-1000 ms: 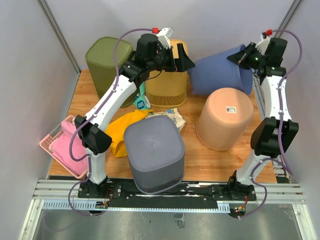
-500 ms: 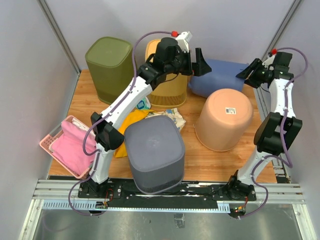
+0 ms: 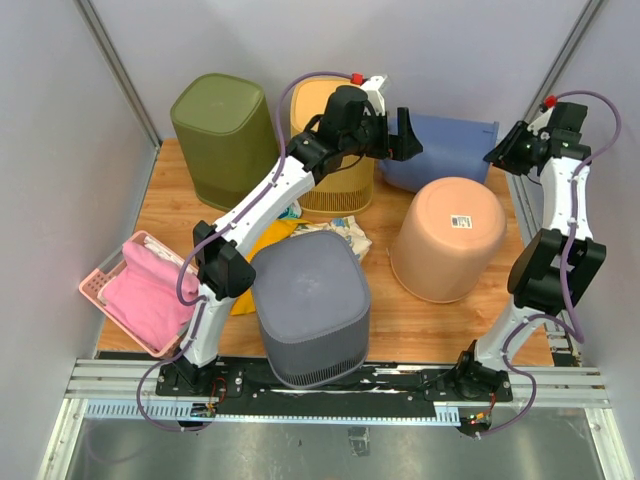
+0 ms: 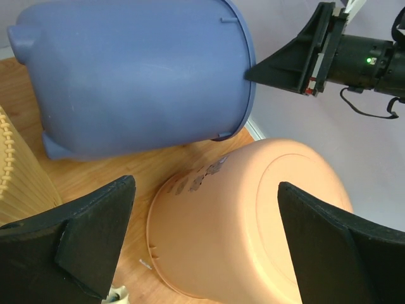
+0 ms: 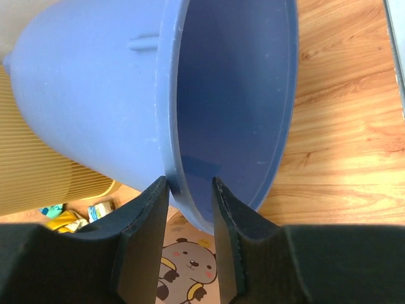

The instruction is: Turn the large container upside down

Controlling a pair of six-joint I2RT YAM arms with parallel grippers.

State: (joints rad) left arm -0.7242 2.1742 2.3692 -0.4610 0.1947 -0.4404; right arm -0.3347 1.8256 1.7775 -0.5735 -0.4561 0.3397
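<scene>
The large blue container lies on its side at the back of the table, mouth to the right. It also shows in the left wrist view and in the right wrist view. My right gripper straddles the rim at the mouth, one finger inside and one outside, part open. My left gripper is open and empty, hovering by the container's closed base end. The right gripper's tip shows at the rim in the left wrist view.
A peach container stands upside down just in front of the blue one. A grey container, an olive one and a yellow ribbed basket stand nearby. A pink basket, a yellow cloth and a patterned packet lie at left and centre.
The blue container has come down from a raised tilt to lie on its side. My left arm swung right to its base end. My right gripper lowered with the rim.
</scene>
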